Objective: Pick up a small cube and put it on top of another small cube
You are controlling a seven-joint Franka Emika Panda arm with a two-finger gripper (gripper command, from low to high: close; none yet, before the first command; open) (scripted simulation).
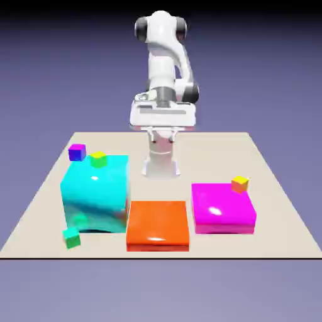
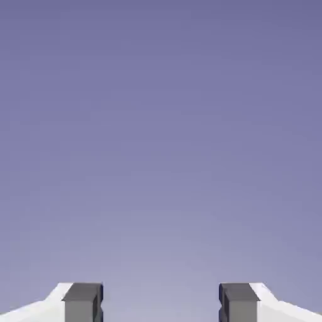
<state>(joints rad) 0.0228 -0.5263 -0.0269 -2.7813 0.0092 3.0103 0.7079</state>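
On the exterior view's left, the small emerald-green cube (image 1: 72, 238) sits on the desk (image 1: 38, 214) at the near corner of the big cyan block (image 1: 95, 195), which has a purple cube (image 1: 77, 151) and a lime cube (image 1: 97, 159) at its far edge. Rightward lie an orange slab (image 1: 158, 224) and a magenta block (image 1: 223, 208) with an orange-yellow cube (image 1: 240, 183) at its far corner. The gripper (image 2: 161, 302) hangs high with its fingers (image 2: 82, 300) wide apart, holding nothing.

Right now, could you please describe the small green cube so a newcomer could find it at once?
Find the big cyan block on the exterior view's left. At its near left corner, on the table, sits the small emerald-green cube. It is plain green and the only small cube resting on the table.
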